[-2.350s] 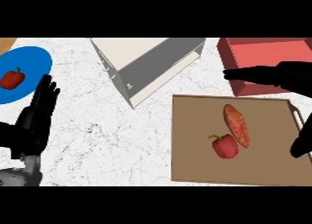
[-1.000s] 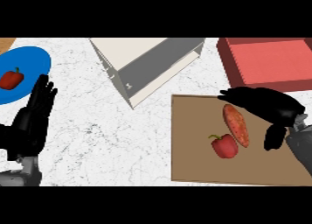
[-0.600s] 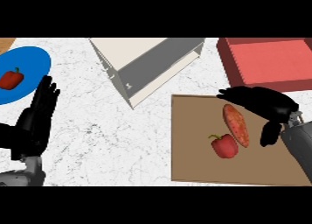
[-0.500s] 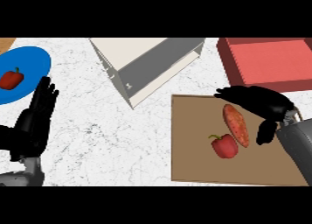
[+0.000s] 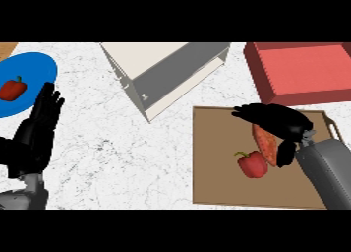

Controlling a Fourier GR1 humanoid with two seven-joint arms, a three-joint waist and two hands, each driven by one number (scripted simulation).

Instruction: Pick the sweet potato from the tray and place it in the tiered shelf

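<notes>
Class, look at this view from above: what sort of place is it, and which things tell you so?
Probably a kitchen counter: a white marbled worktop, a brown tray holding a sweet potato and a red pepper, and a blue plate.

Long reddish-orange sweet potato [image 5: 264,139] is lying lengthwise on flat brown tray [image 5: 214,184], upper end hidden, just right of a red bell pepper. Cream-and-grey open-fronted tiered shelf [image 5: 167,69] is sitting up-left of tray, apart from it, w/ nothing visible inside.

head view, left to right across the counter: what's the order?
Blue plate with a red pepper → left hand → tiered shelf → tray → tray's red pepper → sweet potato → right hand.
</notes>
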